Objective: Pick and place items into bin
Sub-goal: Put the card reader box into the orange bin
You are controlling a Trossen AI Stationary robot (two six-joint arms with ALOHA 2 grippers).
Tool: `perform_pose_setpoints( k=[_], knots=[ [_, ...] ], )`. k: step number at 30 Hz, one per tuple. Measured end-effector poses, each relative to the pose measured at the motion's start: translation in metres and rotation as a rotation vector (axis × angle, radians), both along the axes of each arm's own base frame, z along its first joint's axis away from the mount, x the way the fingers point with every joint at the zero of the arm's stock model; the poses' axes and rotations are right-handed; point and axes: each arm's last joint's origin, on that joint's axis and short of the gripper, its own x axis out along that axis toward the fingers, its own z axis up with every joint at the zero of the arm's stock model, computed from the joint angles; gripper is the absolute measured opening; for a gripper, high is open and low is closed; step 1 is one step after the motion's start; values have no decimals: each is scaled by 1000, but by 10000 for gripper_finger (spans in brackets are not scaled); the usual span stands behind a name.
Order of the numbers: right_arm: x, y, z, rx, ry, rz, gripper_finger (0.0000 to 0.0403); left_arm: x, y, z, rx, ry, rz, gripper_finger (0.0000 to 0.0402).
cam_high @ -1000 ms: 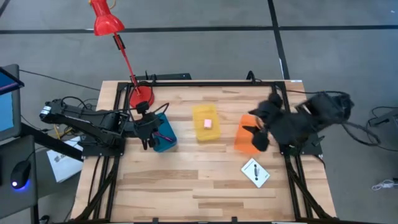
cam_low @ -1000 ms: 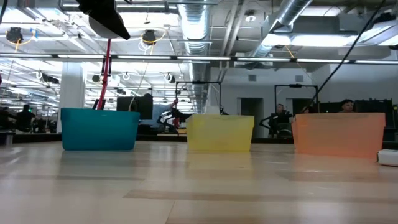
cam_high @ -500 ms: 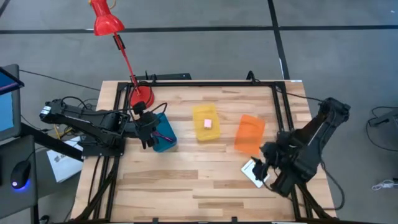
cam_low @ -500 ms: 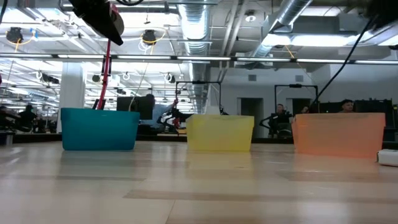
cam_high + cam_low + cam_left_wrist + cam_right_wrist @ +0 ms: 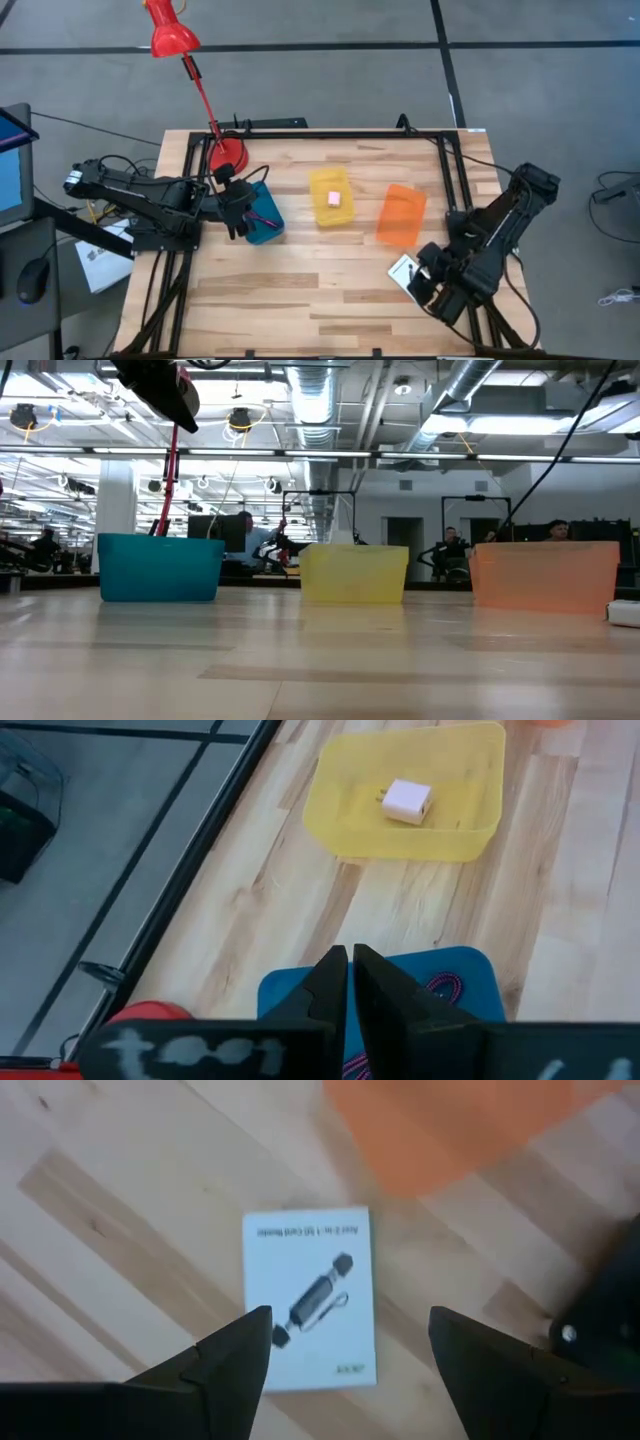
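Right tool (image 5: 345, 1345), released, has swung from the orange bin (image 5: 402, 214) to hover above the white card (image 5: 310, 1295), just beside that bin. Grasp pending. Left tool (image 5: 349, 982) clenched over the blue bin (image 5: 470, 970).

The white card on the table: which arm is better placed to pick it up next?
The right. Its open end effector hovers over the white card, while the left end effector is shut above the blue bin.

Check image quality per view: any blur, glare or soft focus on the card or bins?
High view: sharp, even light. Right wrist view: white card readable between the open right gripper, orange bin blurred. Left wrist view: yellow bin and pink cube crisp, left gripper soft. Low view: ceiling lights glare, teal bin clear.
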Motion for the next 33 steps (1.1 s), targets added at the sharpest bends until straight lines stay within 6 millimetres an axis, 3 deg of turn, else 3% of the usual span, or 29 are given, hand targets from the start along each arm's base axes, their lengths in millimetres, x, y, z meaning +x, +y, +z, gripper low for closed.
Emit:
perform_pose_setpoints(
  k=[13, 21, 33],
  knots=[
    [27, -19, -1, 64, 54, -39, 265, 0, -1, -1, -20, 23, -49, 11],
    [51, -6, 1, 171, -100, 238, 265, 0, -1, -1, -39, 10, -29, 11],
    [53, 10, 4, 210, -181, 402, 265, 0, -1, -1, -45, 6, -23, 11]
  ],
)
